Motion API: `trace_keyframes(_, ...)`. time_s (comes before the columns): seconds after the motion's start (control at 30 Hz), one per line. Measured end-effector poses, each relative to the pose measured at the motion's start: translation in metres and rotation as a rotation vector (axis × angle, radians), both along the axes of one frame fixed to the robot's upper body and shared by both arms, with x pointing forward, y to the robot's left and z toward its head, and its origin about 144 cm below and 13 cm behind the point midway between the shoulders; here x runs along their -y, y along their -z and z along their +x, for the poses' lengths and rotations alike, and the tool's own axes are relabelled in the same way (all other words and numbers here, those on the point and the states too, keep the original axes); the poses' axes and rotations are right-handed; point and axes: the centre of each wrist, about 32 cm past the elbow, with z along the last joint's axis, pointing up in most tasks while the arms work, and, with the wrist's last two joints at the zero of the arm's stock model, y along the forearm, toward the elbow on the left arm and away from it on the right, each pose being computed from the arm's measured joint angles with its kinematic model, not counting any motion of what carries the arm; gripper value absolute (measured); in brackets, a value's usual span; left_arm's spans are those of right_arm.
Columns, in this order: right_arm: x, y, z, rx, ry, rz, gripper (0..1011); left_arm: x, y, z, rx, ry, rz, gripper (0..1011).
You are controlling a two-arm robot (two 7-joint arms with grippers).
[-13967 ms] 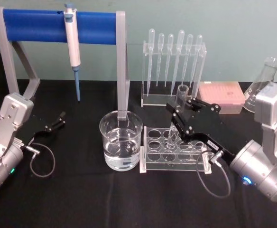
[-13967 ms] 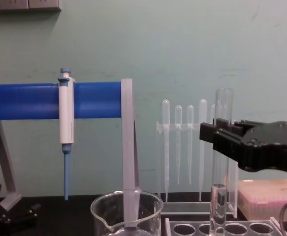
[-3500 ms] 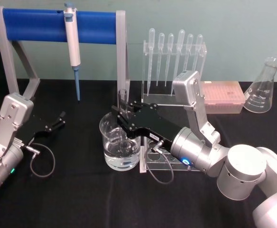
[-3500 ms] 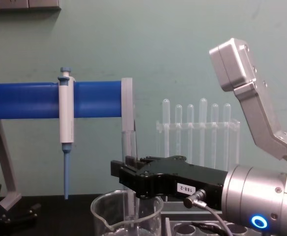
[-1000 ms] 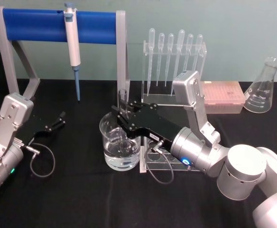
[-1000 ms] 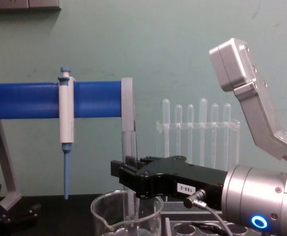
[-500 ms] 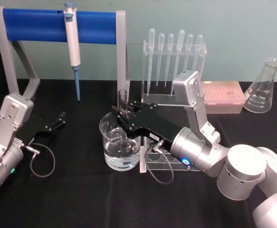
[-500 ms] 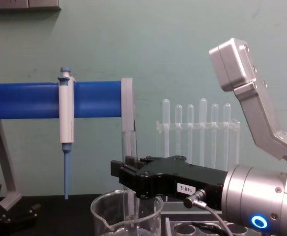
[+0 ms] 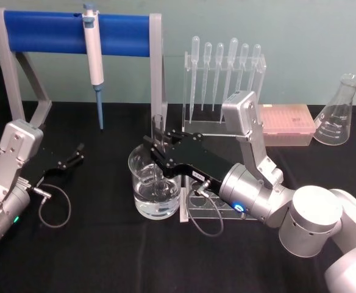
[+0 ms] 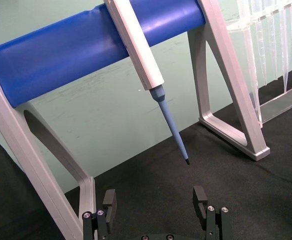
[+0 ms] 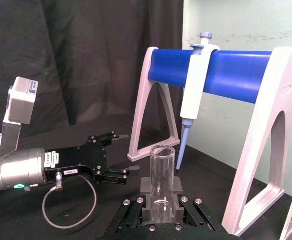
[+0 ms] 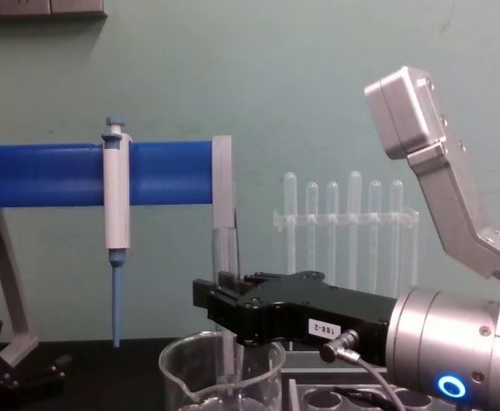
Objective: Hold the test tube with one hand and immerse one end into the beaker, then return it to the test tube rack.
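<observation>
Immersion step: I held tube (image 9: 158,126) upright in beaker (image 9: 139,183), right hand (image 9: 158,144) clamped on it. Next: lift straight, then to rack (image 9: 185,211). Left hand (image 9: 75,154) parked open at tabletop's left.

You have a black right gripper (image 9: 158,145) with a white label (image 12: 324,328) and a blue ring light (image 12: 449,386), plus a colourless test tube (image 11: 162,177) and beaker (image 9: 141,183). At eleven o'clock sit a blue bar (image 9: 44,27) and a white-and-blue pipettor (image 9: 94,61). The cloth (image 9: 105,244) is black, the wall (image 9: 300,30) pale green.

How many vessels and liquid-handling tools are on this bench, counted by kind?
Test tube, held by the right gripper, lower end in the beaker: 1
Beaker: 1
Conical flask: 1
Bulb pipettes: 6
Pipettor: 1
Total: 10
</observation>
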Motion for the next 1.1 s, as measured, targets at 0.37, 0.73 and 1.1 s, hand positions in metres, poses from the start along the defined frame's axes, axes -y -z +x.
trace_keyframes(0.37,0.0,0.0,0.0,0.0,0.0,0.0,241,0.0,0.0,0.0,0.0,0.0,0.0,1000)
trace_keyframes(0.73,0.0,0.0,0.0,0.0,0.0,0.0,241,0.0,0.0,0.0,0.0,0.0,0.0,1000)
trace_keyframes(1.1,0.0,0.0,0.0,0.0,0.0,0.0,241,0.0,0.0,0.0,0.0,0.0,0.0,1000)
